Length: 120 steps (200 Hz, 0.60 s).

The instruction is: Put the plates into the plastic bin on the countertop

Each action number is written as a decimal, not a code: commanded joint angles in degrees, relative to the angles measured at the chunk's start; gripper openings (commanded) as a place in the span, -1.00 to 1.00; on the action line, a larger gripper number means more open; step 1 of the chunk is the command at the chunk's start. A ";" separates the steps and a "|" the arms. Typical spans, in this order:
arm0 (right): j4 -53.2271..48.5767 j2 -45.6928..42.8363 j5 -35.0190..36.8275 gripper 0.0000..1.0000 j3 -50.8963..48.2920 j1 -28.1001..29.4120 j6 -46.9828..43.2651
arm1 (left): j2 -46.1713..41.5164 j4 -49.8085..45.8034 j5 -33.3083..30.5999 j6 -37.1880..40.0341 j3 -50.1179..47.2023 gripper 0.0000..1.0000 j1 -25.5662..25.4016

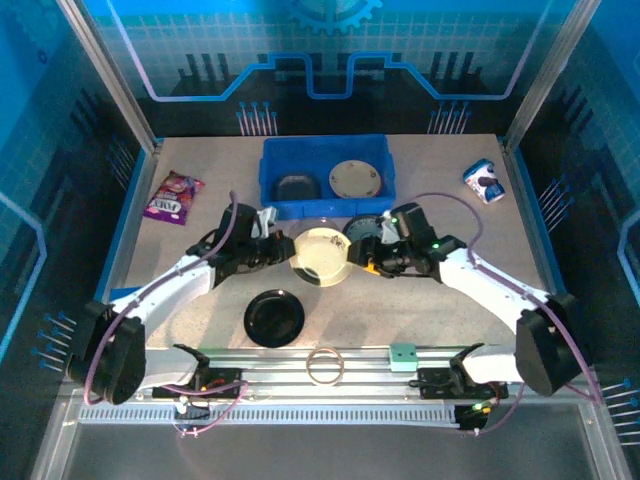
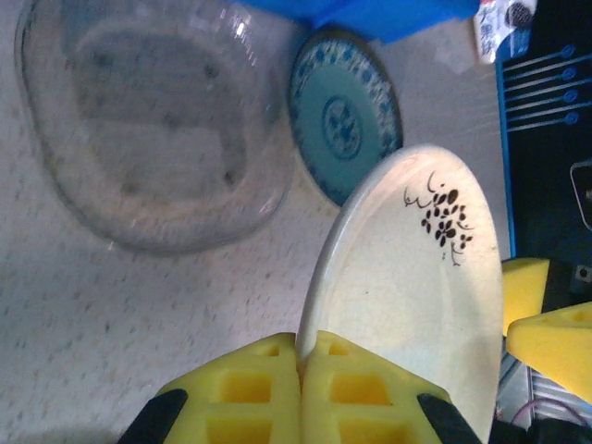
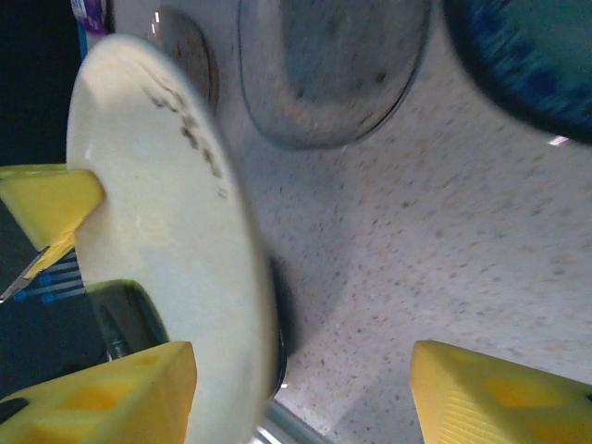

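The left fingers (image 2: 250, 393) clench the rim of the cream plate (image 2: 407, 296) to carry it to the plastic bin (image 1: 320, 207); the right fingers (image 3: 490, 388) stand released around it.

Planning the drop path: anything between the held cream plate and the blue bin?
Nothing tall. Left gripper pinches the cream plate; a clear dish and a blue patterned plate lie flat on the countertop between it and the bin, so a raised path likely clears them. The open right gripper flanks the plate's other edge.
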 commanded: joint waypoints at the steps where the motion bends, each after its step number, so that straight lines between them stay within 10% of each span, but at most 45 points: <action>1: -6.01 -7.58 4.65 0.25 0.34 -3.81 -3.11 | 3.13 1.38 -2.22 0.76 8.25 -1.00 -0.06; 120: -12.33 -17.49 7.42 0.24 -2.46 -13.88 -5.21 | 37.22 -3.21 -9.27 2.96 53.15 -1.00 2.49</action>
